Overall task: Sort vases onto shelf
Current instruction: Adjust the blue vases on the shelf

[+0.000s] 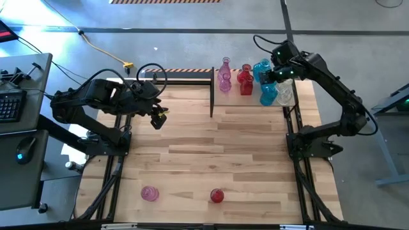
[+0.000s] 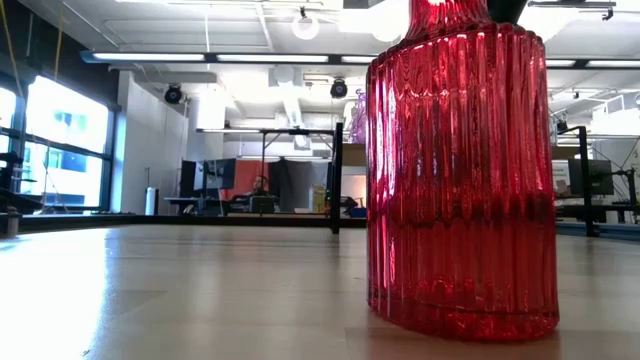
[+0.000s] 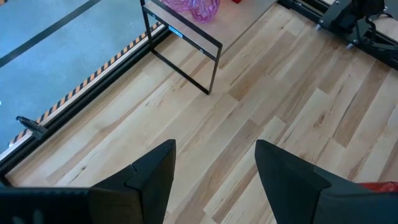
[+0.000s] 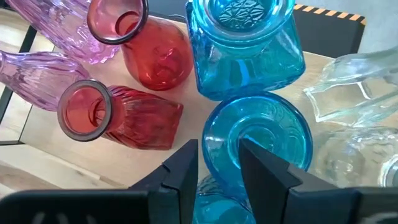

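The shelf, a pale board edged by black bars, lies at the table's far right. On it stand two pink vases, red vases, a square blue vase and clear vases. My right gripper is above the shelf, shut on a round blue vase. My left gripper hangs open over the bare table at the far left. A pink vase and a red vase stand by the near edge; the red one fills the low view. My right gripper holds the round blue vase by the rim of its mouth, with one finger inside the mouth and the other outside. The fingers come steeply from above. The vase is upright; whether its base rests on the shelf, I cannot tell.
The shelf's black bars rise from the tabletop at its left edge. The vases on the shelf stand crowded around the held one. The middle of the planked table lies between the two arms.
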Controlling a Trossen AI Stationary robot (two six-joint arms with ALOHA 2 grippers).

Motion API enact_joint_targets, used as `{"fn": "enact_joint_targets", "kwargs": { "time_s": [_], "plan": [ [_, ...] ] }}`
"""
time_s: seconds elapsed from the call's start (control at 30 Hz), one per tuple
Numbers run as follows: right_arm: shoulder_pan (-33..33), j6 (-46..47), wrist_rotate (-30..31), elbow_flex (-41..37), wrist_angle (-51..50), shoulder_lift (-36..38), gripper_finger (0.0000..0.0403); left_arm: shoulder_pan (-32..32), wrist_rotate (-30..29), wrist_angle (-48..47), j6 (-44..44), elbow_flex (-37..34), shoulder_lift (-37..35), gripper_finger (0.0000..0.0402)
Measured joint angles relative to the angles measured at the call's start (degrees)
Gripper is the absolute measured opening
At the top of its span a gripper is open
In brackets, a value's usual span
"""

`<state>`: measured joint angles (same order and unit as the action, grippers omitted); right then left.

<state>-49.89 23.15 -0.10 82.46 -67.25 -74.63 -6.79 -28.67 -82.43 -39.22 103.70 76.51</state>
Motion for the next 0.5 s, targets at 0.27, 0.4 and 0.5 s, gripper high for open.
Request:
{"fn": "enact_joint_targets", "kwargs": {
  "time_s": [0.27, 0.4, 0.5],
  "plan": [
    [0.0, -0.08, -2.11, 0.0, 1.29, -0.43, 0.0112, 0.01, 0.0, 0.0, 0.02, 0.0, 0.0, 0.0211],
    [0.0, -0.08, -2.61, 0.01, 1.59, -0.87, 0.0112, 0.0, 0.0, 0.0, -0.02, 0.0, -0.02, 0.0211],
    [0.0, -0.08, -3.0, 0.02, 1.53, -1.05, 0.0112, 0.01, 0.0, 0.0, -0.1, 0.0, 0.0, 0.0211]
  ]
}}
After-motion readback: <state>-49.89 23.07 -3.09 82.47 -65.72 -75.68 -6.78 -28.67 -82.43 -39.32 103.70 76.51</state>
